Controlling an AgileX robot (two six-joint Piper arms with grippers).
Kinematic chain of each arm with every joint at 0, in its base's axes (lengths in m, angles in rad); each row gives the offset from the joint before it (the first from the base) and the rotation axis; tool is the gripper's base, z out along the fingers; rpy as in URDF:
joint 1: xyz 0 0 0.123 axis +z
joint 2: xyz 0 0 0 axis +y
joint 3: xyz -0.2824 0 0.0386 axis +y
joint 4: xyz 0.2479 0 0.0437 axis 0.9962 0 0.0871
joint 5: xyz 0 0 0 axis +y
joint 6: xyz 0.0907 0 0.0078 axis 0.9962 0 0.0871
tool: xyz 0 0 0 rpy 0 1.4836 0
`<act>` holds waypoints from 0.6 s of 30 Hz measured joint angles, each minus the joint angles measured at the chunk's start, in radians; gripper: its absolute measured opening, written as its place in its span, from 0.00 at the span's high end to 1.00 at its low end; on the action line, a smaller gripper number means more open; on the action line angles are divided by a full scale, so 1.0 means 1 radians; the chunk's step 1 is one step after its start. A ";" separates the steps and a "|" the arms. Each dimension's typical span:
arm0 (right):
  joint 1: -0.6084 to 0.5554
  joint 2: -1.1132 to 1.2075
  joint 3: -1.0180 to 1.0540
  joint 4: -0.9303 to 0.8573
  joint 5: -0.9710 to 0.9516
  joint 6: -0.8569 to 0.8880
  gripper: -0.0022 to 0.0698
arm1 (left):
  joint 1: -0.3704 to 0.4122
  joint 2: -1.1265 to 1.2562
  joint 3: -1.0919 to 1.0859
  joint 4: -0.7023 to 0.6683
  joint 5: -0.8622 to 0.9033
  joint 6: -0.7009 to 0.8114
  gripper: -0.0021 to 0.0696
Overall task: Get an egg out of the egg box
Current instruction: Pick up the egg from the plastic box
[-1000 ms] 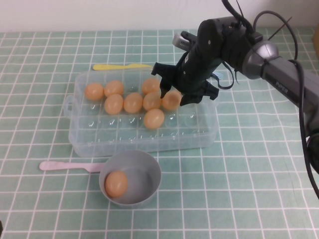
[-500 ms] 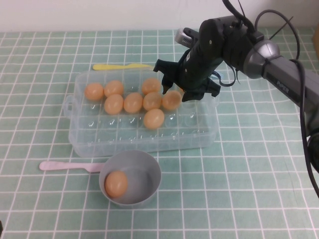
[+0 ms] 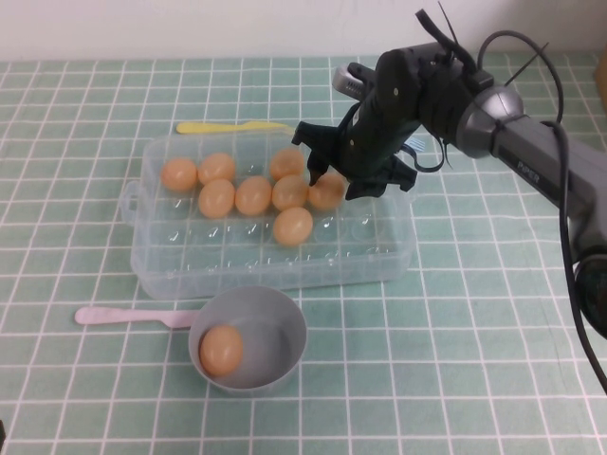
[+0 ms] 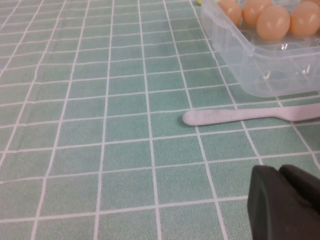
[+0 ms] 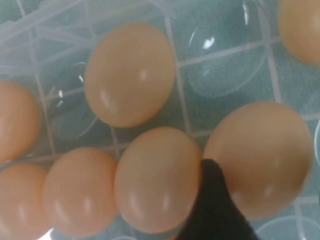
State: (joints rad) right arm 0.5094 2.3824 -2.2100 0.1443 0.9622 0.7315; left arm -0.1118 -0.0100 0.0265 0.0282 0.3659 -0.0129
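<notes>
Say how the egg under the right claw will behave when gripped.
The egg, between the open right claw's fingers, looks glossy and rounded, so it may slip. It touches a neighbouring egg, which may get nudged. Probably fragile.

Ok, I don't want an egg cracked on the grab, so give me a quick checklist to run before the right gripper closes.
1. Right gripper open: ok, its jaws are spread.
2. Right gripper over the egg box: ok, it sits at the box's far right part.
3. Target egg between the jaws: cannot tell; in the right wrist view one finger sits in the seam between this egg and the neighbouring egg.
4. Neighbouring egg clear of the jaws: not ok, it lies right beside the target.
5. Grey bowl has room: ok, it holds one egg.
6. Left gripper out of the way: ok, it is raised above the table near the pink knife.
</notes>
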 joint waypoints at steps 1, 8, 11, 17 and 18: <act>0.000 0.002 0.000 0.000 0.000 0.000 0.42 | 0.000 0.000 0.000 0.000 0.000 0.000 0.98; 0.000 0.006 0.000 0.000 -0.024 0.000 0.42 | 0.000 0.000 0.000 0.000 0.000 0.000 0.98; 0.000 0.011 0.000 0.000 -0.032 0.000 0.42 | 0.000 0.000 0.000 0.000 0.000 0.000 0.98; 0.000 0.021 -0.001 0.002 -0.032 0.000 0.42 | 0.000 0.000 0.000 0.000 0.000 0.000 0.98; -0.001 0.021 -0.001 0.004 -0.032 0.000 0.42 | 0.000 0.000 0.000 0.000 0.000 0.000 0.98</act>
State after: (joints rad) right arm 0.5087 2.4037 -2.2107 0.1482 0.9299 0.7315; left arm -0.1118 -0.0100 0.0265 0.0282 0.3659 -0.0129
